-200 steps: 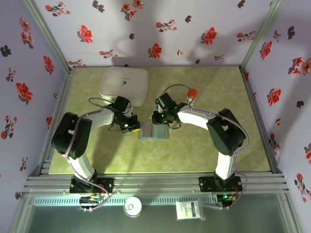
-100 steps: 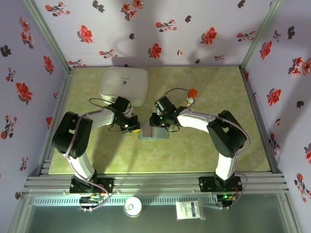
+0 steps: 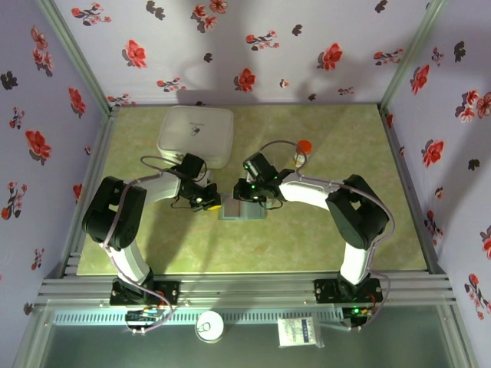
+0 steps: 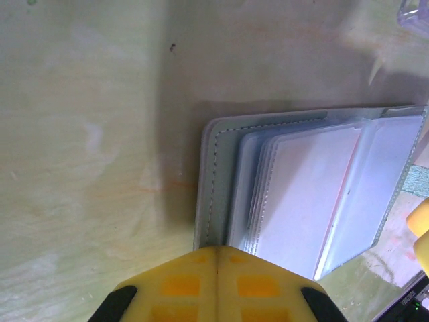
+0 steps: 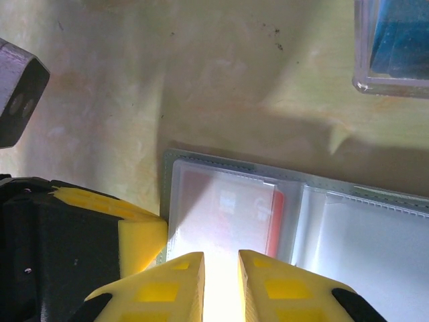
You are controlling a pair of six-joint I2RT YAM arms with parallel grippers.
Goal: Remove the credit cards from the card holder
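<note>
Flowered wallpaper [image 3: 230, 46] on three sides, pale green table [image 3: 322, 222] below. You have both arms bent inward, meeting at the middle of the table. White box [image 3: 196, 134] sits at the back left, well apart from the work.

Card holder [image 3: 242, 211] lies open and flat on the table between the two grippers, clear sleeves [image 4: 301, 194] facing up. Left gripper [image 4: 216, 258] is at the holder's left edge, its yellow jaws pressed fully together with nothing between them. The tip is right at the stitched border; you can't tell from these views whether it presses down on it.

Right gripper [image 5: 220, 268] hovers over the left panel, with its jaws only a narrow slit apart. Glare fills the gap, but they pinch neither a sleeve edge nor a card.

Red-orange card [image 5: 231, 204] is still tucked in a sleeve on that panel, just ahead of the right fingertips. Clear tray [image 5: 392, 84] sits beyond the holder, apart from it, with something blue inside.
</note>
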